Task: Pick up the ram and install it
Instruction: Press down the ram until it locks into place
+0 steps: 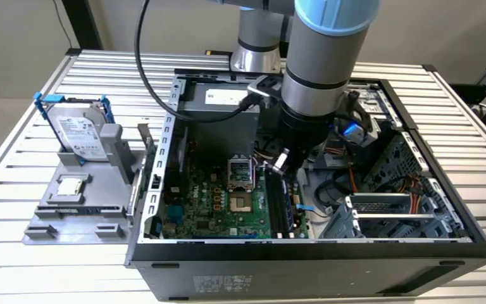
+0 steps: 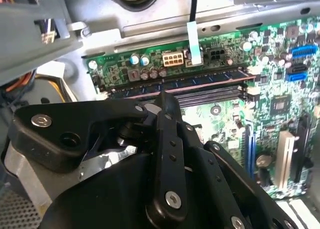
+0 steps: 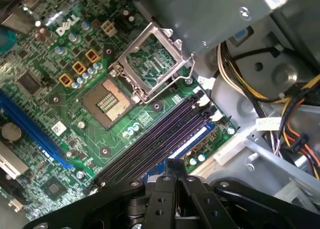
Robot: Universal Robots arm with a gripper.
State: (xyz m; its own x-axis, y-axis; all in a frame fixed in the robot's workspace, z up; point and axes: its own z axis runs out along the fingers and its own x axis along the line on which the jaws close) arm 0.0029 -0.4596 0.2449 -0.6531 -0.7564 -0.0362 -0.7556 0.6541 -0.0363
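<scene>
Black fingers of the tool (image 2: 162, 101) stand pressed together, holding nothing, directly above the memory slots (image 3: 155, 139) on the green motherboard (image 1: 218, 196) inside the open computer case (image 1: 311, 266). The ram (image 2: 200, 81) already sits upright in the slot nearest the board's edge. A hard drive (image 1: 78, 133) stands on the slatted metal desk (image 1: 15, 190), well apart.

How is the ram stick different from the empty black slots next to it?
The ram is a thin bluish board with a row of dark chips, while the empty slots are black plastic with open grooves. The ram stands in the slot nearest the board's edge; the empty slots beside it hold nothing. Both are long and narrow, and they run side by side.
</scene>
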